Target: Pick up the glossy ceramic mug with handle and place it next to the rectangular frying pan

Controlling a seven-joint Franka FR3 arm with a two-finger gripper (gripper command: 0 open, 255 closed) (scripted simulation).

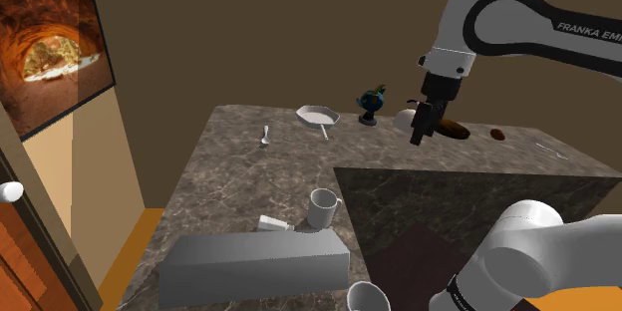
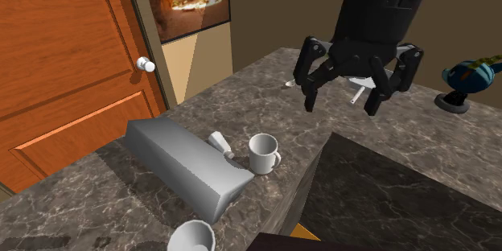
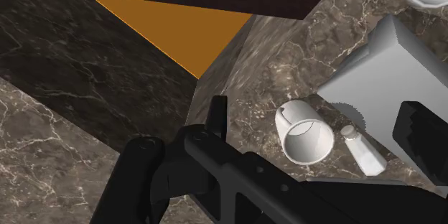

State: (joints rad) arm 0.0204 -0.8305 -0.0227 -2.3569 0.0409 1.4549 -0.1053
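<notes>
the mug stands upright on the tabletop, mouth up, close to the inner corner where the stone edge cuts in. it is just beside a small white bottle that lies behind a long grey box. its handle points away from the box, toward the shoulder view's right.

the gripper hangs well above the surface, and in the shoulder view the mug lies down and to the left of it, nearer the stand. in the wrist view the mug sits in the gap between the two fingers, but it is far below them and they do not touch it. the jaws are spread wide and have hold of nothing.

the coming move looks like a descent toward the mug. the bottle and the box crowd one side of it, so the free sides are likely the safer ones for the fingers to straddle.

the frying pan rests at the far side of the tabletop, well apart from the mug, with bare stone around it, so the carry should run across open surface.
</notes>
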